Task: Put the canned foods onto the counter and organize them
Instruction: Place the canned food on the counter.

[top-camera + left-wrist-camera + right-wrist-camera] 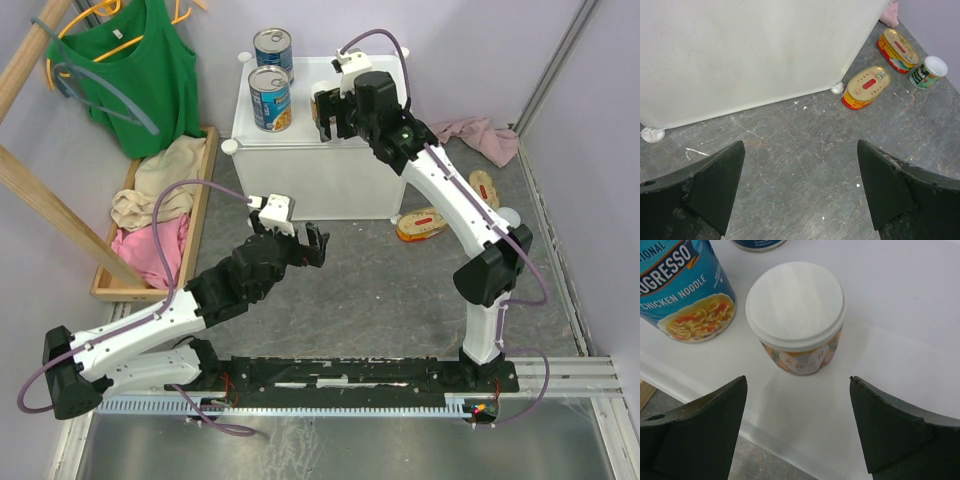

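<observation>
Left gripper point(318, 247): released, jaws wide, empty, high over the floor facing the counter's front
Tall cans point(272, 50) point(270, 100): two, upright on the counter's left part, one behind the other, long axes vertical; placed
Counter point(345, 180): carries three of six cans; judged half done
Small can point(796, 315): upright on the counter, lid up, just right of the nearer tall can
Right gripper point(797, 382): released, jaws spread short of the small can, not touching
Oval tins point(867, 86) point(897, 49): flat on the floor, right of the counter, lids up, long axes slanting opposite ways; unplaced
Green-label can point(929, 71): upright beside the farther tin; unplaced
</observation>
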Available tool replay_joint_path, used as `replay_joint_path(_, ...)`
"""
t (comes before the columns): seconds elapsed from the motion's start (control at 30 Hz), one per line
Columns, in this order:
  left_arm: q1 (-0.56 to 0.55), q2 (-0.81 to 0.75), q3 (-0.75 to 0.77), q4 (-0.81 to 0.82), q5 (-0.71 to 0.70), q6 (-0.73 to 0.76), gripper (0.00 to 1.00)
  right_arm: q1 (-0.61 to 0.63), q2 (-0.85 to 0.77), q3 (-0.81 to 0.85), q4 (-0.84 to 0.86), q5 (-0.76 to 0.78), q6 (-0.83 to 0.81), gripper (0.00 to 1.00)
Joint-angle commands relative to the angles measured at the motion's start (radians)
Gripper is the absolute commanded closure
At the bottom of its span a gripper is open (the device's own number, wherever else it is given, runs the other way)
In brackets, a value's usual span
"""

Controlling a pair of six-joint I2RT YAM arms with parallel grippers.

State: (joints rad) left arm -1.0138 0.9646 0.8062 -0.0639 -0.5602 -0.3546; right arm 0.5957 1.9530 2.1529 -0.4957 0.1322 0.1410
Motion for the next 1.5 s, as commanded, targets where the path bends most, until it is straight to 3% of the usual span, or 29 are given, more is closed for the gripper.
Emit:
replay_joint_path(0.0, -0.006, -0.031, 0.048, 0.012, -0.048, -0.007, 0.01, 0.009, -0.111, -0.064, 0.057, 0.006, 0.005, 0.09)
replay_joint_path(0.2, -0.009, -0.026, 0.086, 0.013, -0.062, 0.008, 0.03, 0.017, -0.26, -0.22, 0.116, 0.043, 0.022, 0.11)
replay_joint_path(0.43, -0.009, 0.053, 0.206, 0.031, -0.086, 0.112, 0.09, 0.021, -0.434, -0.392, 0.121, 0.106, 0.063, 0.2)
replay_joint_path(0.67, -0.009, 0.173, 0.335, 0.063, -0.143, 0.2, 0.19, 0.024, -0.608, -0.569, 0.109, 0.155, 0.104, 0.52)
replay_joint_path(0.77, -0.009, 0.219, 0.362, 0.107, -0.169, 0.227, 0.33, 0.023, -0.683, -0.657, 0.117, 0.152, 0.129, 0.66)
replay_joint_path(0.93, -0.008, 0.297, 0.399, 0.202, -0.196, 0.273, 0.51, 0.025, -0.792, -0.766, 0.121, 0.151, 0.158, 0.77)
replay_joint_path(1.23, -0.009, 0.441, 0.526, 0.294, -0.234, 0.386, 0.61, 0.027, -0.923, -0.916, 0.114, 0.171, 0.196, 0.83)
replay_joint_path(1.47, 0.033, 0.519, 0.61, 0.312, -0.219, 0.422, 0.65, 0.027, -0.991, -1.012, 0.114, 0.175, 0.227, 0.76)
